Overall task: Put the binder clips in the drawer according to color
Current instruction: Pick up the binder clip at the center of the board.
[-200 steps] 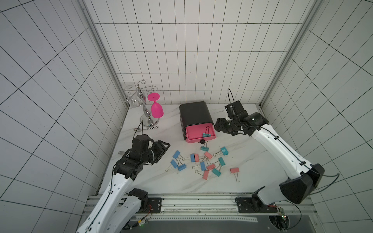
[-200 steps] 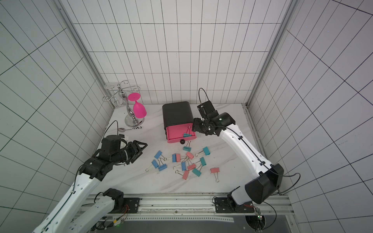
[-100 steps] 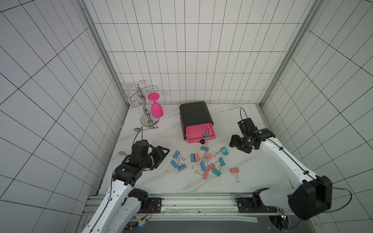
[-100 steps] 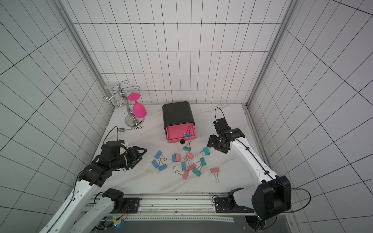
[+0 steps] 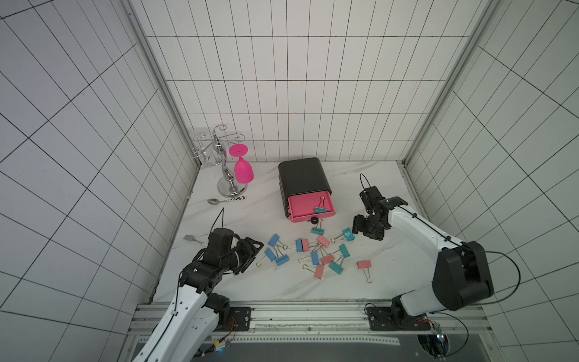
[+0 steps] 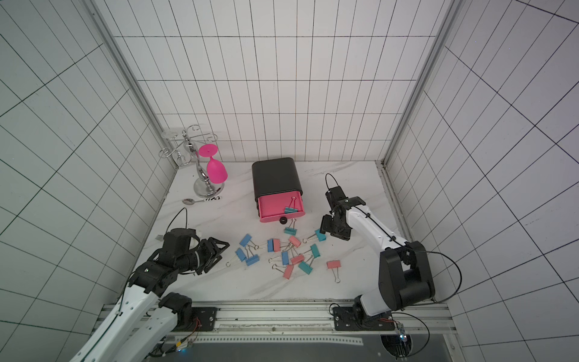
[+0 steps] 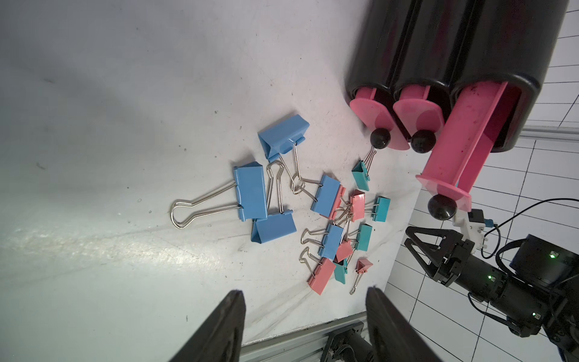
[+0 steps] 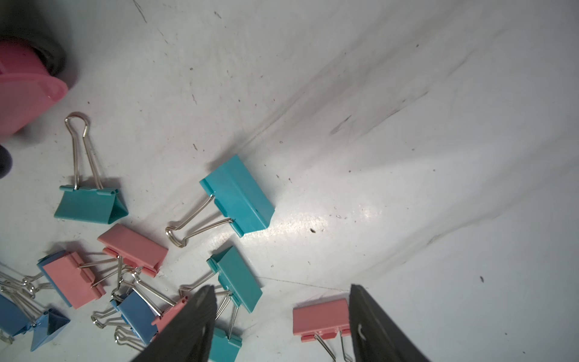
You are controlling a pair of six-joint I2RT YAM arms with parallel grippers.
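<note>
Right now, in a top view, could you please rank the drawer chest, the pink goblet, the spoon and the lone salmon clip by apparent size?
1. drawer chest, clearly largest.
2. pink goblet, though it hangs nearer the camera.
3. spoon and lone salmon clip: too alike to rank.

**Gloss, chrome and scuffed marble**

The clips have smooth bodies with a soft sheen. Their handles are bright bare wire. The chest is glossy black plastic. Its drawers are duller pink plastic with dark specks, and the knobs are shiny black. The table is smooth, marble-veined white, lightly glossy, scuffed and speckled. The rack and spoon are mirror-polished metal. The goblet looks like glossy pink plastic. The walls are smooth white tile.
</note>
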